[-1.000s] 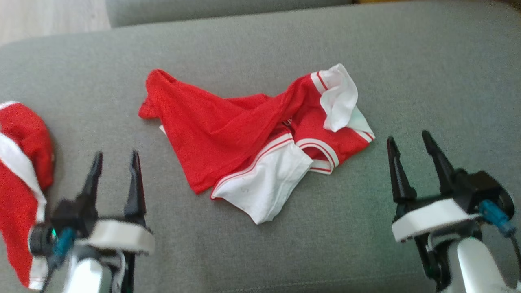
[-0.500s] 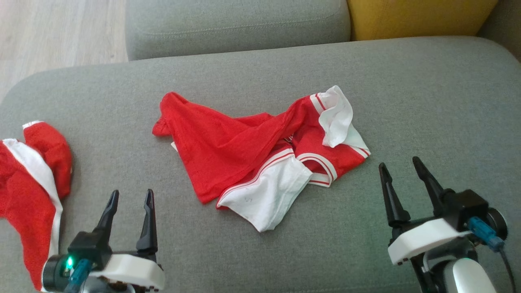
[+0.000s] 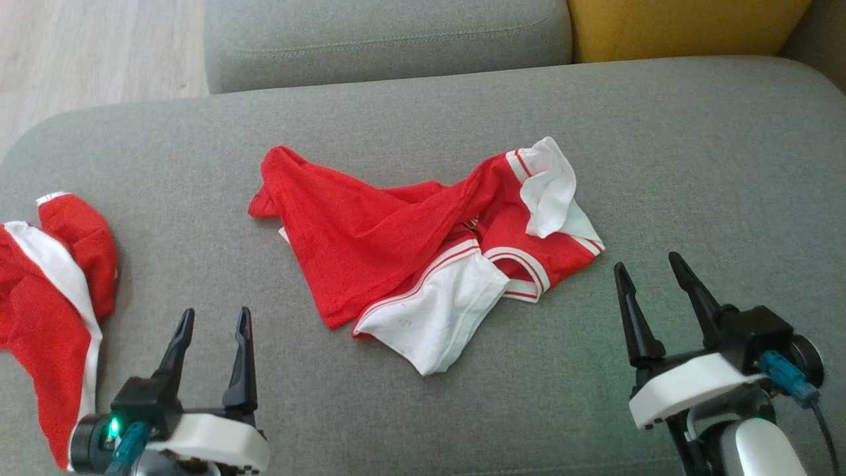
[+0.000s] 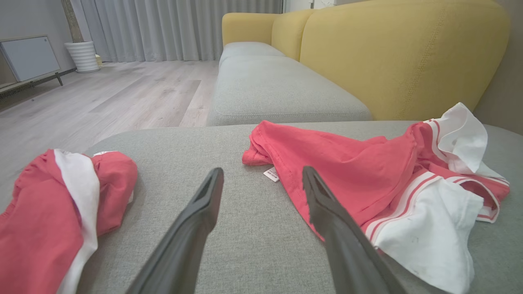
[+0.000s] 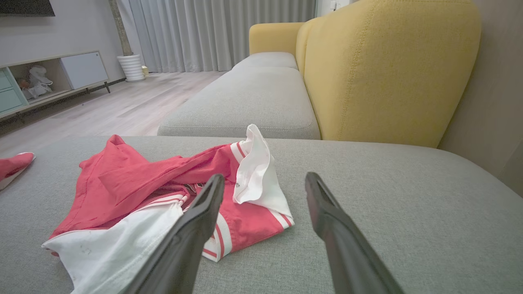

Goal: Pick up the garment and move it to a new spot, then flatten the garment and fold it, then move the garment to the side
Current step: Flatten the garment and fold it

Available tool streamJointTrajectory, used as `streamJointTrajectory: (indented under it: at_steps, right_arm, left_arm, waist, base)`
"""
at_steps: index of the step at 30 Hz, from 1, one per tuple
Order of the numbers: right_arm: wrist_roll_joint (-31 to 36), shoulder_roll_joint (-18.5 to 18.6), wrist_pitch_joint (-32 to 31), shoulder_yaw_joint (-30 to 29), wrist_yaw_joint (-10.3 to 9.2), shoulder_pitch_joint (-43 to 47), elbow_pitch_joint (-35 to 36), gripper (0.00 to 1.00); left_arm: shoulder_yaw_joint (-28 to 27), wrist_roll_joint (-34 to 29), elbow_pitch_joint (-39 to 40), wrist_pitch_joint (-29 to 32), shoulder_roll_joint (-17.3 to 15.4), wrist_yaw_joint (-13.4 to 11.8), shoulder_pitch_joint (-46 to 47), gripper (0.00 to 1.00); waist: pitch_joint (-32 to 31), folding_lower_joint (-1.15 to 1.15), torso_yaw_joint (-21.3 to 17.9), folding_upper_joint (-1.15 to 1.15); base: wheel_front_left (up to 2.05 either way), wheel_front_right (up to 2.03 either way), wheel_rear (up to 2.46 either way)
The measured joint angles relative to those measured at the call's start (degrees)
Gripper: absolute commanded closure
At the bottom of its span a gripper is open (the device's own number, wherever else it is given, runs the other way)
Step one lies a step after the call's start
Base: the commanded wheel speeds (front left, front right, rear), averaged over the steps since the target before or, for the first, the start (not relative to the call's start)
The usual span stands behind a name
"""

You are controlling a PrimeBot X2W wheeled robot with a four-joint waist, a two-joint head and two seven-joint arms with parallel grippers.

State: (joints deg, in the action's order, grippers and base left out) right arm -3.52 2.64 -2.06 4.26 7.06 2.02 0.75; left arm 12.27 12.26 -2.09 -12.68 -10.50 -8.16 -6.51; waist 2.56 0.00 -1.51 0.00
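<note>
The garment, a crumpled red jersey with white sleeves and striped trim, lies in the middle of the grey sofa cushion. My left gripper hovers open near the cushion's front, to the garment's lower left and apart from it. Off the garment's right edge, my right gripper also stands open and holds nothing. In the left wrist view the garment lies just right of my left gripper, its near hem behind the right finger. In the right wrist view the garment spreads left of my right gripper.
A second red and white cloth is bunched at the cushion's left edge. Behind the cushion sit another grey seat and a yellow backrest. Wooden floor shows at the far left.
The head camera has tilted, bringing the far seat and yellow backrest into view. The garment lies as before. Both grippers stay open and now sit lower in the view.
</note>
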Motion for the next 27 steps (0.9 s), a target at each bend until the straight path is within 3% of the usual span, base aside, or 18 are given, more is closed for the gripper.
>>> streamJointTrajectory:
  at_steps: [11,27]
  right_arm:
    - [0.1,0.0,-0.1,0.4,0.0,-1.4,-3.4,0.0]
    - [3.9,0.3,0.8,3.4,0.0,-22.4,-26.6,0.0]
  left_arm:
    - [1.3,0.0,0.3,0.0,0.0,-0.2,1.8,0.0]
    - [3.7,0.1,-2.5,-1.5,1.9,2.5,11.7,0.0]
  waist:
    - [2.6,0.0,1.0,0.0]
    - [11.3,0.01,5.3,0.0]
  base:
    - [0.0,0.0,0.0]
    - [0.0,0.0,0.0]
